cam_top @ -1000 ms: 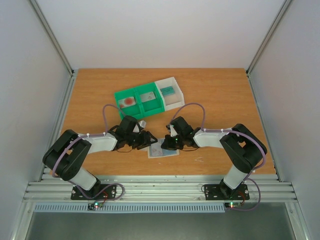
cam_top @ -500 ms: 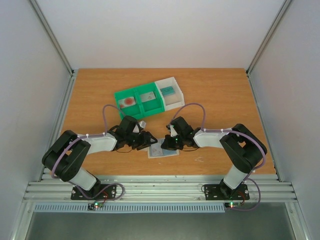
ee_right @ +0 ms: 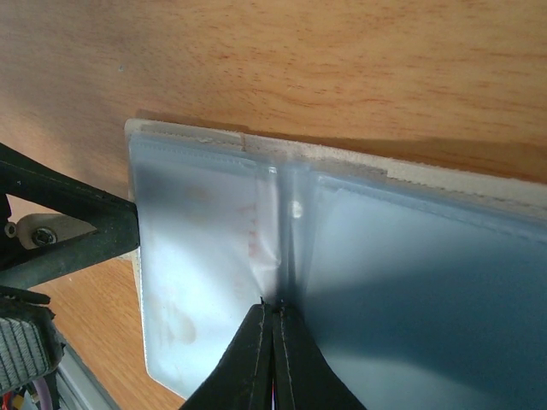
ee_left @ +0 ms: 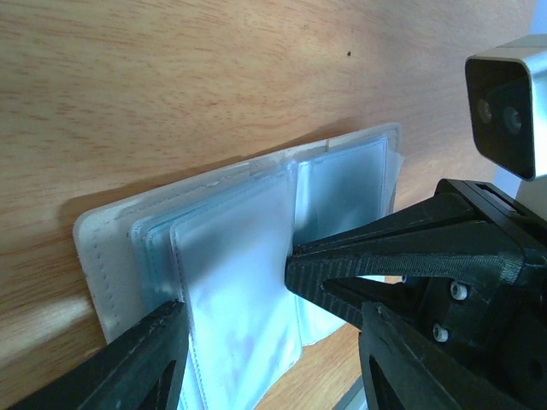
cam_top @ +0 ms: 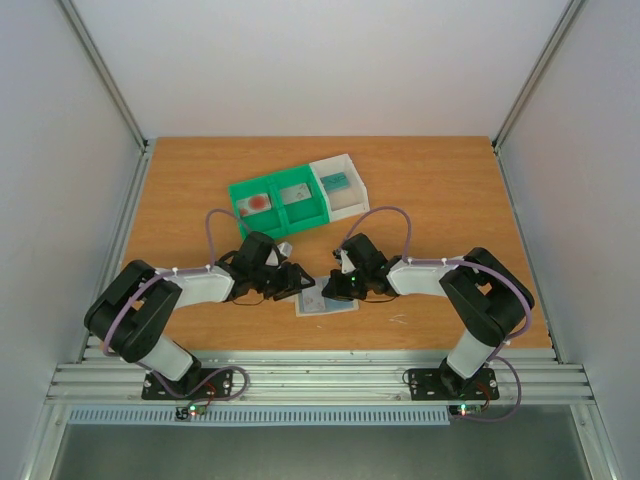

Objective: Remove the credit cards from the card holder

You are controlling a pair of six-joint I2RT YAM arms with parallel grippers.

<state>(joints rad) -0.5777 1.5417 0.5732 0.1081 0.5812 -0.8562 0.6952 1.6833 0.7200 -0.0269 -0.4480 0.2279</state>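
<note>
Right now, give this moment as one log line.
left gripper: open over card holder | right gripper: shut, tips on its fold

The top camera is hanging high up behind the white and black left arm (cam_top: 195,288) and the matching right arm (cam_top: 440,275). It is looking down from far enough away to be showing the whole brown wooden table (cam_top: 450,190). The left wrist camera is sitting very near the table, looking past its own black left tool (ee_left: 272,329) at the black pointed right tool (ee_left: 385,256). The right wrist camera is looking down just as closely. All three are showing the flat pale card holder with clear plastic pockets (cam_top: 325,302).
</note>
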